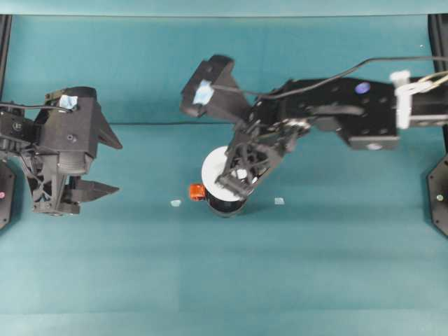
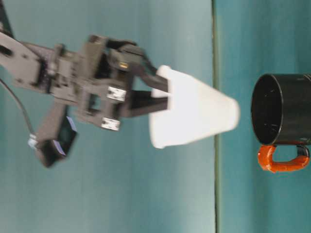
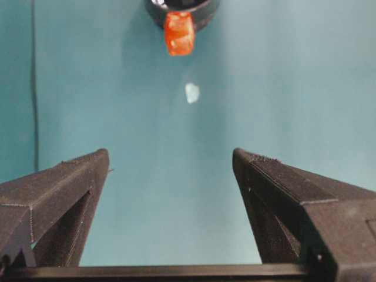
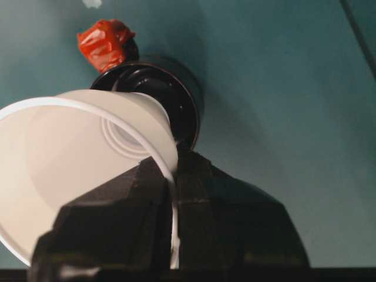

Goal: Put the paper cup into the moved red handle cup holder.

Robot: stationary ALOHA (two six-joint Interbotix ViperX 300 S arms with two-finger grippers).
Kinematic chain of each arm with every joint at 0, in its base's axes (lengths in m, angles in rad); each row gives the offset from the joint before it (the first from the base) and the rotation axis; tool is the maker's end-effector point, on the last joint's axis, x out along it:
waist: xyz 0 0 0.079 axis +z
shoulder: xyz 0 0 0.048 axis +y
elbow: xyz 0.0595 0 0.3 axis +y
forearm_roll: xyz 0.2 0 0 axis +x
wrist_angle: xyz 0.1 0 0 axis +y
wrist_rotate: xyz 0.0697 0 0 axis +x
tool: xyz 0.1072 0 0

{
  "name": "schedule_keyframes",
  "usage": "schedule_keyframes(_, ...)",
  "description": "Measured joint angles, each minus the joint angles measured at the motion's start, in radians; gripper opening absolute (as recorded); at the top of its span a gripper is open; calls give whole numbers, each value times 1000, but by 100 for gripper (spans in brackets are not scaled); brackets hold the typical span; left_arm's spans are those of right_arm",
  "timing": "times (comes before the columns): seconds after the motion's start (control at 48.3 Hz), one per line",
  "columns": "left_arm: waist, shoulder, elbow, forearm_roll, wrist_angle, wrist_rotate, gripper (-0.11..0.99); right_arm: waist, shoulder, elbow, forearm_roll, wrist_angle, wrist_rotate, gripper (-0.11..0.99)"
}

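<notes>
The white paper cup [image 1: 212,168] hangs in the air, its rim pinched by my right gripper [image 1: 238,176], which is shut on it. In the table-level view the paper cup [image 2: 194,109] sits just above the open mouth of the black red handle cup holder [image 2: 284,109], base pointing at it with a small gap. The holder [image 1: 225,205] stands upright mid-table, its handle [image 1: 197,191] pointing left. In the right wrist view the cup [image 4: 70,158] is tilted over the holder [image 4: 173,97], with the gripper [image 4: 173,176] on its rim. My left gripper [image 1: 98,164] is open, well left of the holder [image 3: 200,12].
Two small white scraps [image 1: 176,203] [image 1: 279,201] lie on the teal cloth either side of the holder. Black frame posts [image 1: 437,35] stand at the table's far corners. My left gripper [image 3: 170,155] has bare cloth between its fingers.
</notes>
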Motion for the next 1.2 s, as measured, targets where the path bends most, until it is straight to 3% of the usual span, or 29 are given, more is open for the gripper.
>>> schedule_keyframes(0.248, 2, 2, 5, 0, 0, 0, 94, 21, 77, 0, 2, -26, 0, -11)
schedule_keyframes(0.931, 5, 2, 6, 2, 0, 0, 94, 20, 117, 0, 3, -34, -14, -11)
schedule_keyframes(1.118, 5, 2, 6, 2, 0, 0, 94, 18, 117, 0, 17, -32, -20, -8)
schedule_keyframes(1.201, 5, 2, 6, 0, 0, 0, 94, 17, 117, -2, 26, -31, -25, -2)
